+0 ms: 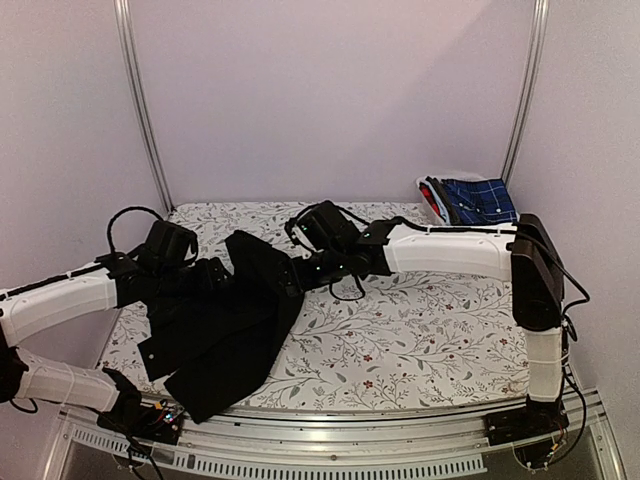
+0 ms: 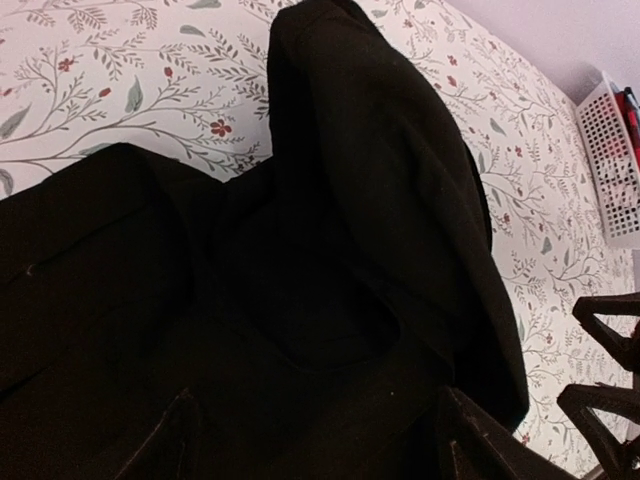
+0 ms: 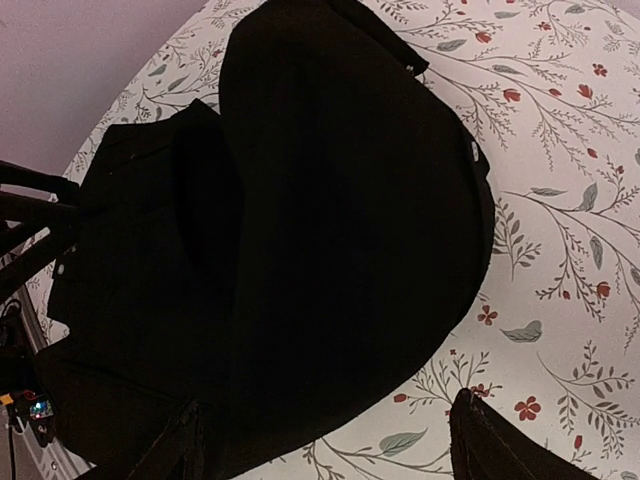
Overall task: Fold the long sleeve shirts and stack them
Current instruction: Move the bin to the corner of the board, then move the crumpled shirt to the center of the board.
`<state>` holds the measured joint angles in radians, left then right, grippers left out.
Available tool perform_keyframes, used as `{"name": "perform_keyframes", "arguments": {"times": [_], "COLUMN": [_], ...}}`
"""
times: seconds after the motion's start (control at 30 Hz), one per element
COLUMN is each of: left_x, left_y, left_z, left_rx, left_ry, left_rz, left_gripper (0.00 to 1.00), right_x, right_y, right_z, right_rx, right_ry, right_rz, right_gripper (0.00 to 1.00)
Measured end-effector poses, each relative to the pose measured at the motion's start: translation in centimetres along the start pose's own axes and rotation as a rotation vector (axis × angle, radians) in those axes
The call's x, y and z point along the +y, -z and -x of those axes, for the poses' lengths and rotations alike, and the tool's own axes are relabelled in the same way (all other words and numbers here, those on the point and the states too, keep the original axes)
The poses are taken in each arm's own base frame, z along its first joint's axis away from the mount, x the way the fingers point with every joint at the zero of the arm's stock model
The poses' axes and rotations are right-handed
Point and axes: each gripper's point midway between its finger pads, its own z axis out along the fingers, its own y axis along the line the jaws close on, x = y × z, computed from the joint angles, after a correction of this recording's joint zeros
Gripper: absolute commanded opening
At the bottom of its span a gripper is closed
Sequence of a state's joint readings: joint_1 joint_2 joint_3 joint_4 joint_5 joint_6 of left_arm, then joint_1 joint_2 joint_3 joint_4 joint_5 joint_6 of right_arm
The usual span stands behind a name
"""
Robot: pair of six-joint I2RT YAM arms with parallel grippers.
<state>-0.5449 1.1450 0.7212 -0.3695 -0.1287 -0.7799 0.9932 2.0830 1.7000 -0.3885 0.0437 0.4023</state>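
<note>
A large plain black long sleeve shirt [image 1: 225,330] lies crumpled on the left half of the flowered table, with a raised fold at its far end. It covers much of the left wrist view [image 2: 330,200] and most of the right wrist view [image 3: 320,220], where small pale buttons show at its edge. My left gripper [image 1: 215,272] hovers over the shirt's left part, jaws wide apart [image 2: 315,392], with nothing between them. My right gripper [image 1: 290,276] is at the shirt's right edge, jaws wide apart [image 3: 325,400], over cloth and bare table.
A white slotted basket [image 1: 432,203] at the back right corner holds a blue plaid cloth [image 1: 482,200]; the basket also shows in the left wrist view [image 2: 610,170]. The table's near metal edge [image 1: 350,415] runs under the shirt's hem. Purple walls enclose the table.
</note>
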Motion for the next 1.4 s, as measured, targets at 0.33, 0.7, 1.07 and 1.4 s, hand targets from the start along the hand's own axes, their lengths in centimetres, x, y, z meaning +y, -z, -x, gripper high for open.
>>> {"name": "perform_keyframes", "arguments": {"times": [0.33,0.7,1.07,1.4], "left_x": [1.7,2.4,3.8,5.2], "left_y": [-0.2,-2.1,-2.5,-3.2], "left_z": [-2.1,-4.4,-6.2,-9.0], "left_rx": [0.063,0.162,0.208,0.283], "left_ry": [0.007,0.002,0.013,0.024], "left_rz": [0.05,0.089,0.126,0.159], "left_gripper": [0.81,0.78,0.69,0.51], "right_x": [0.6,0.4,3.1,5.1], "right_y": [-2.7,-3.3,-2.3,-2.1], "right_z": [-2.0,-3.8,-5.1,-6.3], "right_rx": [0.05,0.092,0.1,0.112], "right_ry": [-0.01,0.009,0.053,0.082], "right_rz": [-0.006,-0.024,-0.008,0.014], "right_gripper": [0.61,0.85,0.85,0.72]}}
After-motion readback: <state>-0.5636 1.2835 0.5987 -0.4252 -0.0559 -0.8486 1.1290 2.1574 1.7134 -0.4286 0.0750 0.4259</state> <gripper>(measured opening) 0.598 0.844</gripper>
